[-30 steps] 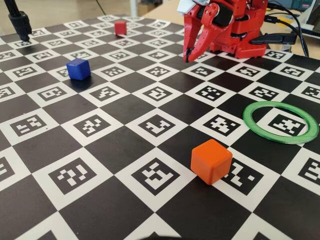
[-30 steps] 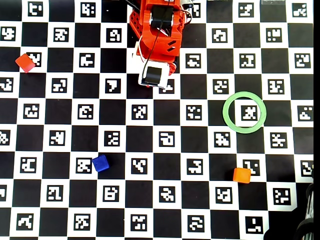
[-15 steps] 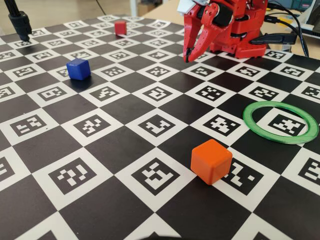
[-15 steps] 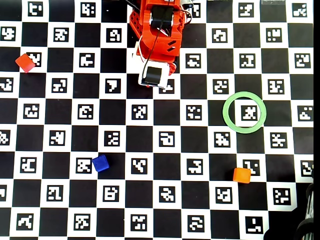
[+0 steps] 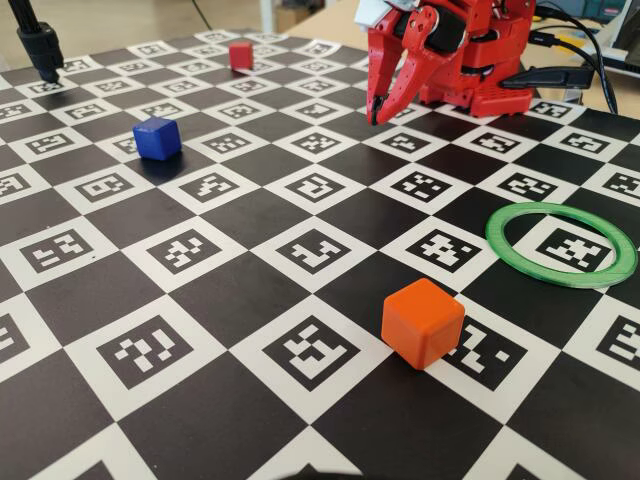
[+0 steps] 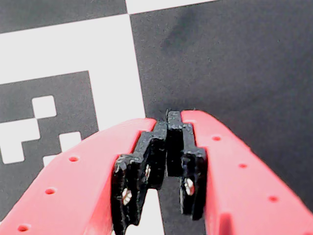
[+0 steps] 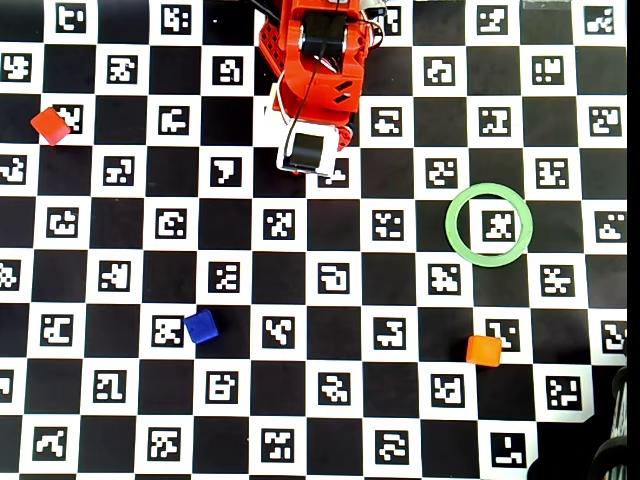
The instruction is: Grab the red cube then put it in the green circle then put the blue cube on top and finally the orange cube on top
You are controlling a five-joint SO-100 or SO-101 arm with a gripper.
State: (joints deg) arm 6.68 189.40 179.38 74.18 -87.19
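Observation:
My red gripper (image 5: 376, 112) hangs tip-down close to the arm's base, just above the checkered board. In the wrist view the gripper (image 6: 168, 118) is shut, its black pads meeting with nothing between them. The red cube (image 5: 240, 54) sits far from it at the back left, near the upper left corner in the overhead view (image 7: 50, 125). Left of the middle rests the blue cube (image 5: 157, 138) (image 7: 201, 326). The orange cube (image 5: 422, 322) (image 7: 484, 350) stands at the front right. The green circle (image 5: 556, 277) (image 7: 450, 225) lies flat and empty beyond the orange cube.
The folded arm (image 7: 315, 70) fills the top centre of the board. A black stand (image 5: 38, 45) rises at the back left corner. Cables (image 5: 570, 60) run behind the base on the right. A dark object (image 7: 610, 455) sits at the lower right board edge.

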